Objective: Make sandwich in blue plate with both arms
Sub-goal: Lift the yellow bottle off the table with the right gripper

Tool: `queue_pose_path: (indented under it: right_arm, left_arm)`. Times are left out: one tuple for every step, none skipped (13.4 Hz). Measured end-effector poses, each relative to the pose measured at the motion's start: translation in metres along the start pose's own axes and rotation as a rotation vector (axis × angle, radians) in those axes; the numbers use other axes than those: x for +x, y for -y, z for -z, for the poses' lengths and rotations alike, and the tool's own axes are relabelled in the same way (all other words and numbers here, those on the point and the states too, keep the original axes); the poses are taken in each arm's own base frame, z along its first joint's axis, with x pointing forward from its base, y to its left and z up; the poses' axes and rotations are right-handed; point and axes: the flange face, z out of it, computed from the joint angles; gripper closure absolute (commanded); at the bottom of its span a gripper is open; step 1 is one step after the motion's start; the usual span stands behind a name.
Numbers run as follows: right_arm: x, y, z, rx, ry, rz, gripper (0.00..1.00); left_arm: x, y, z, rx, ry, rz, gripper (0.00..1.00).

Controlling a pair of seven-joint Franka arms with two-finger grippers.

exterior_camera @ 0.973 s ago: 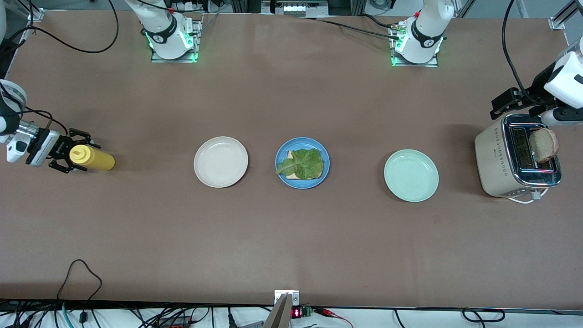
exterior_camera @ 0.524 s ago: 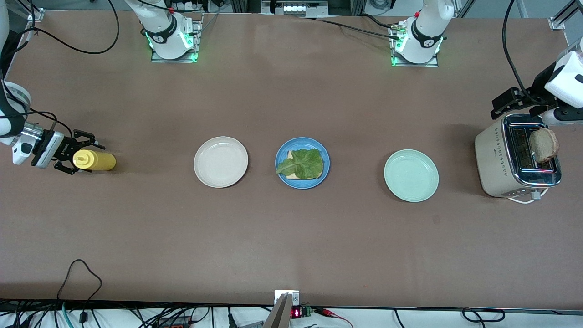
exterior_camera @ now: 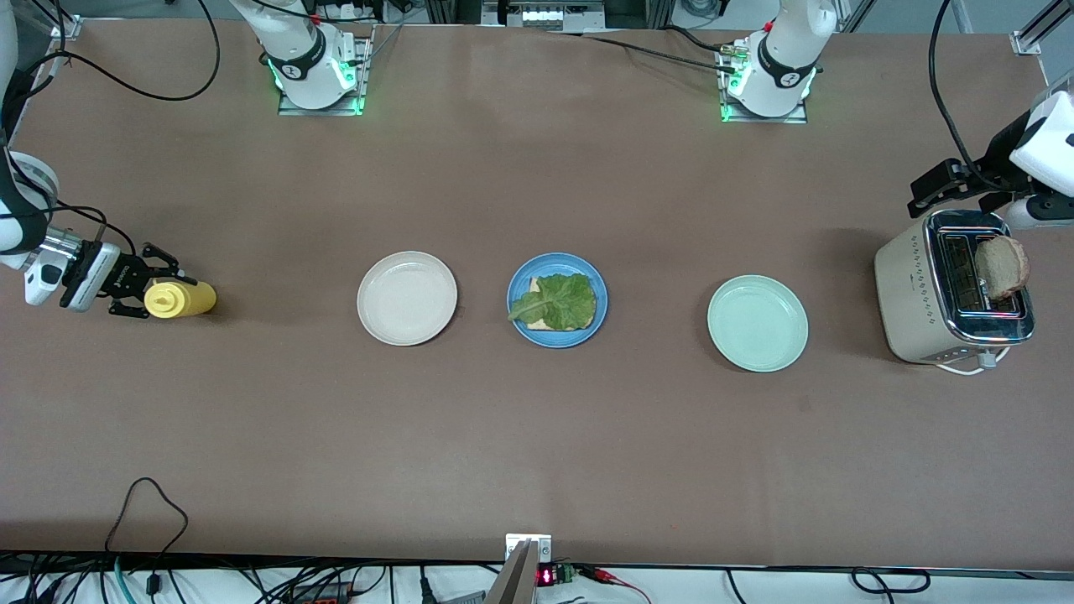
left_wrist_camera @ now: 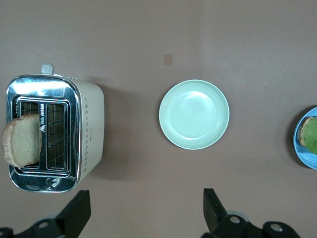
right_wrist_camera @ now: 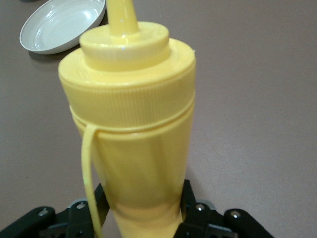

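Since the earlier frame, right gripper point(exterior_camera: 149, 291) has narrowed its jaws onto the yellow squeeze bottle point(exterior_camera: 179, 299), fingers pressing both sides of the body; the bottle's top now sits farther from that gripper's arm. Toaster point(exterior_camera: 953, 289) stands at the left arm's end of the table, bread slice point(exterior_camera: 1002, 266) sticking up from one slot. Left gripper point(exterior_camera: 948, 186) hangs over the toaster, jaws spread wide, nothing between them. Mint-green plate point(exterior_camera: 758, 323) bare. Cream-white plate point(exterior_camera: 407, 298) bare. Blue plate point(exterior_camera: 557, 299), between the two, carries a bread slice point(exterior_camera: 539, 318) with lettuce leaf point(exterior_camera: 556, 301) on top.
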Motion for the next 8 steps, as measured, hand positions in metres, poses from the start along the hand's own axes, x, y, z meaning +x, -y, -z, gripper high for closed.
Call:
queue_pose_path:
  right_arm:
    - [0.001,0.0,0.0,0.0,0.0,0.002,1.0]
    - [0.003,0.0,-0.001,0.001,-0.001,0.007,1.0]
    - [0.008,0.0,-0.001,0.002,-0.003,0.016,1.0]
    - [0.016,-0.001,0.0,-0.002,-0.004,0.03,1.0]
    - [0.028,-0.001,0.004,-0.01,-0.003,0.05,1.0]
    - [0.041,-0.001,0.01,-0.021,-0.001,0.068,1.0]
    - [0.054,0.001,0.018,-0.034,0.003,0.084,1.0]
    - [0.069,0.003,0.026,-0.046,0.009,0.097,1.0]
  left_arm:
    - [0.0,0.0,0.0,0.0,0.0,-0.001,0.0]
    - [0.0,-0.001,0.0,0.0,0.0,-0.001,0.0]
    - [0.0,-0.001,0.0,0.0,0.0,-0.001,0.0]
    - [0.0,-0.001,0.0,0.0,0.0,-0.001,0.0]
    - [0.0,-0.001,0.0,0.0,0.0,-0.002,0.0]
    - [0.0,-0.001,0.0,0.0,0.0,-0.002,0.0]
    - [0.0,-0.001,0.0,0.0,0.0,-0.002,0.0]
    - [0.0,-0.002,0.0,0.0,0.0,-0.003,0.0]
